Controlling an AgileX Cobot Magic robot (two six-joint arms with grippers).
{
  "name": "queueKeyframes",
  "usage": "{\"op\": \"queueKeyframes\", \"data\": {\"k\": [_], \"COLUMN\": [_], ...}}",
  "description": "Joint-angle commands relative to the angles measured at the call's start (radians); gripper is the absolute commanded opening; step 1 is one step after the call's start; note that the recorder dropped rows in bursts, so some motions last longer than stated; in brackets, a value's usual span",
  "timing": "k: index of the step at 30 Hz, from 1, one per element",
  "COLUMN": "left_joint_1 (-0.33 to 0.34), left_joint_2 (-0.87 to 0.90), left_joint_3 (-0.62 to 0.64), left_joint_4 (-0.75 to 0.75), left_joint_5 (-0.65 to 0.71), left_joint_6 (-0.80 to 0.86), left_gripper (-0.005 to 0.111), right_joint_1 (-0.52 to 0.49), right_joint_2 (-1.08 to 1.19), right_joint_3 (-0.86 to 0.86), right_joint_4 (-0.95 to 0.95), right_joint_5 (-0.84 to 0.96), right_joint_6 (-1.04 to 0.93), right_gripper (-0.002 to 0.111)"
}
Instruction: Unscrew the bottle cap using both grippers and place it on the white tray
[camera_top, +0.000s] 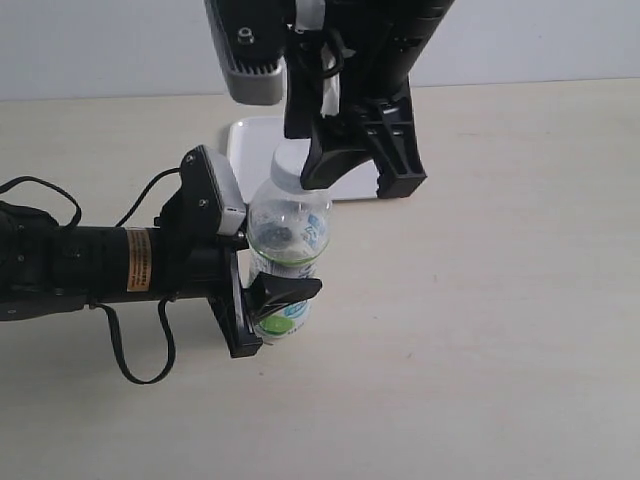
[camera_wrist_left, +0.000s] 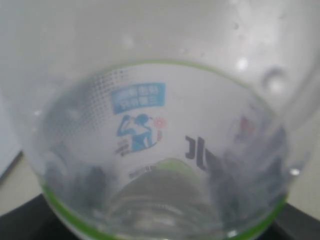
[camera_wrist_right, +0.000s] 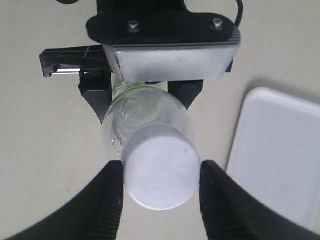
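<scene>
The clear bottle (camera_top: 290, 225) with its white, green and blue label is held above the table, leaning slightly. My left gripper (camera_top: 268, 310) is shut on its lower body from the left. In the left wrist view the bottle (camera_wrist_left: 160, 125) fills the picture and the fingers show only as dark corners. The white bottle cap (camera_wrist_right: 160, 175) sits on the neck, and my right gripper (camera_wrist_right: 160, 170) comes down from above with its ribbed pads (camera_wrist_right: 112, 190) touching the cap on both sides. In the exterior view the cap (camera_top: 288, 165) shows partly behind one finger of the right gripper (camera_top: 355, 186).
The white tray (camera_top: 255, 140) lies flat on the table just behind the bottle, partly hidden by the right arm; its rounded corner and rim (camera_wrist_right: 280, 150) show in the right wrist view. A black cable (camera_top: 130, 360) loops under the left arm.
</scene>
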Motion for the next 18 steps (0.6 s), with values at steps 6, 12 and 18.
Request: {"op": "queueKeyframes", "data": {"k": [6, 12, 18], "left_joint_1": [-0.006, -0.006, -0.006], "left_joint_2": [-0.002, -0.002, -0.002], "left_joint_3": [-0.002, -0.002, -0.002], "left_joint_4": [0.012, 0.012, 0.012], "left_joint_5": [0.029, 0.029, 0.029], "left_joint_6": [-0.022, -0.022, -0.022], "left_gripper": [0.000, 0.000, 0.000], "right_joint_1": [0.004, 0.004, 0.004], "right_joint_2": [0.000, -0.011, -0.080], "right_joint_3": [-0.006, -0.006, -0.006], "right_joint_4": [0.032, 0.032, 0.054], "right_joint_5": [0.009, 0.007, -0.044], "right_joint_6": [-0.264, -0.155, 0.323], "right_gripper": [0.000, 0.025, 0.074]}}
